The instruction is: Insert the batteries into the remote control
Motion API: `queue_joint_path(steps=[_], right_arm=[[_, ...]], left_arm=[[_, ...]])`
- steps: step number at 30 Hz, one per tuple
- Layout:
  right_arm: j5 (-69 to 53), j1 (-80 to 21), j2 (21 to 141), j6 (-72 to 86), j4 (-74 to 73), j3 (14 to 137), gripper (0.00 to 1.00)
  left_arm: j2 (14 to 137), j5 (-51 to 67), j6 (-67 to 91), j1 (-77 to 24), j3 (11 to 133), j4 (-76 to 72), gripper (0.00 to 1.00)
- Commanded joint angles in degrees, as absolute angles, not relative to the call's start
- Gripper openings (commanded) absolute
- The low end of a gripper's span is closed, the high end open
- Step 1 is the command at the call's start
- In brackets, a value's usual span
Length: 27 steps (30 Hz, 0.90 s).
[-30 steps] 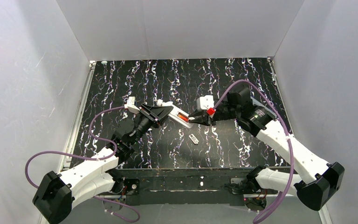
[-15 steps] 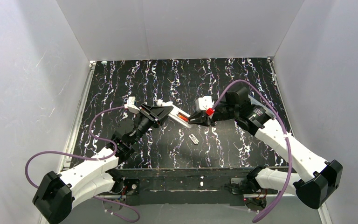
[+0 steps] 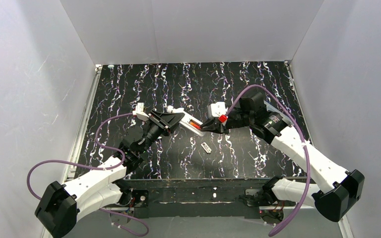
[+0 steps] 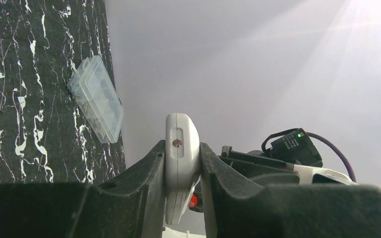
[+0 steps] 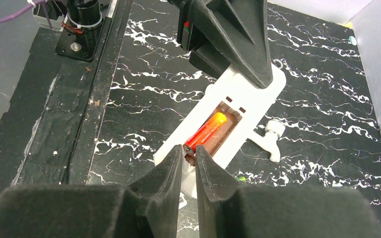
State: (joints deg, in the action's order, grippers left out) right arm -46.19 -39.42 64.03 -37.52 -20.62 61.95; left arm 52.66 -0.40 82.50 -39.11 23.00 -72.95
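Left gripper (image 4: pixel 182 153) is clamped tight across the remote control (image 5: pixel 278 82), mid-table, bay up. One battery (image 5: pixel 207 131) sits in the bay, long axis along the remote, far-left to near-right. Right gripper (image 5: pixel 189 153) tips at its near-right end, jaws a narrow slit; can't tell if gripping.

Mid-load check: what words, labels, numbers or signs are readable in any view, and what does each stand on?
No text can be read in any view.
red-orange cylindrical battery in the bay of the slim white plastic remote control: no legible print on its casing.
small flat whitish cover plate on the table: dark marks, too small to read.
clear plastic compartment box: no label visible.
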Motion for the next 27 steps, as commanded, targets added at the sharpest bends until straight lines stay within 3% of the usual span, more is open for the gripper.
queue_joint_path(steps=[1, 27], right_arm=[[-45.91, -39.21, 64.59, -37.62, -19.53, 63.47, 0.23], [-43.95, -39.26, 66.37, -35.69, -15.55, 63.1, 0.19]], left_arm=[[51.92, 0.0, 82.27, -39.24, 25.86, -78.61, 0.0], [52.25, 2.53, 82.18, -39.22, 25.92, -79.11, 0.0]])
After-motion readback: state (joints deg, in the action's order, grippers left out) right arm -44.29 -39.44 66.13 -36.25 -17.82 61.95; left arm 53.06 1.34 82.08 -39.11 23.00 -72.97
